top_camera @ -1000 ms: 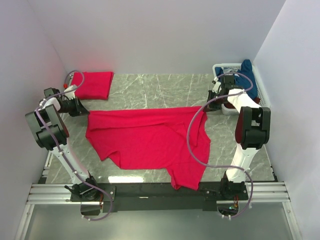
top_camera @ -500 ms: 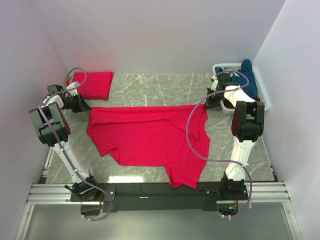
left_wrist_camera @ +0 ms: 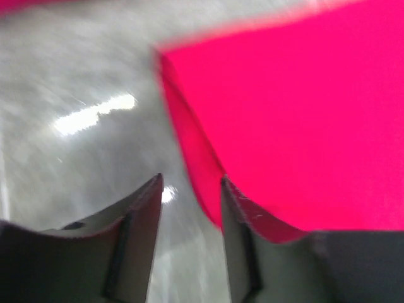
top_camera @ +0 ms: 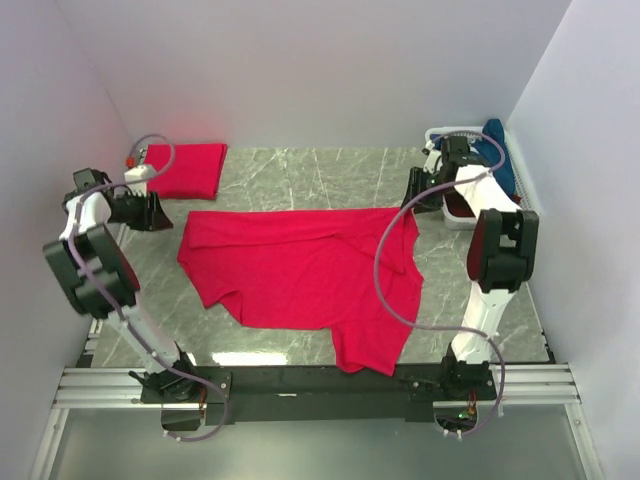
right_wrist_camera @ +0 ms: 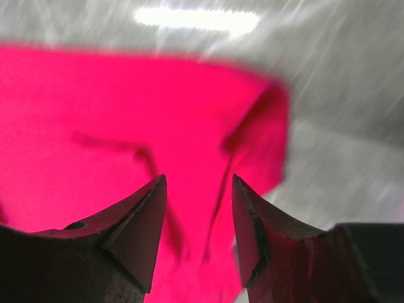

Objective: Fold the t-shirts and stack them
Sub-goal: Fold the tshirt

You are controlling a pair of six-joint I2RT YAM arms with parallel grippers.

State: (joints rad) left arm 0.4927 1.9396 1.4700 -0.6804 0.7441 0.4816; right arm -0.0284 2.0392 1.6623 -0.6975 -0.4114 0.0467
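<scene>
A bright red t-shirt [top_camera: 300,265] lies spread across the marble table [top_camera: 300,175], with one part hanging toward the near edge. My left gripper [top_camera: 160,212] stands open just left of its far left corner. In the left wrist view the gripper [left_wrist_camera: 191,180] has only bare table between its jaws, and the shirt's corner [left_wrist_camera: 284,113] lies to the right. My right gripper [top_camera: 413,196] is open at the far right corner. In the right wrist view the gripper [right_wrist_camera: 199,180] hovers over red cloth [right_wrist_camera: 126,126] and holds nothing. A folded red t-shirt [top_camera: 185,168] lies at the back left.
A white basket [top_camera: 445,132] at the back right holds a navy blue t-shirt [top_camera: 497,155], close behind the right arm. Walls close in the left, back and right sides. A metal rail [top_camera: 320,385] carries the arm bases along the near edge.
Both grippers were shut on the shirt's far corners and have now opened and let go. The left arm has risen a little, and the shirt's far edge lies flatter and farther back.
</scene>
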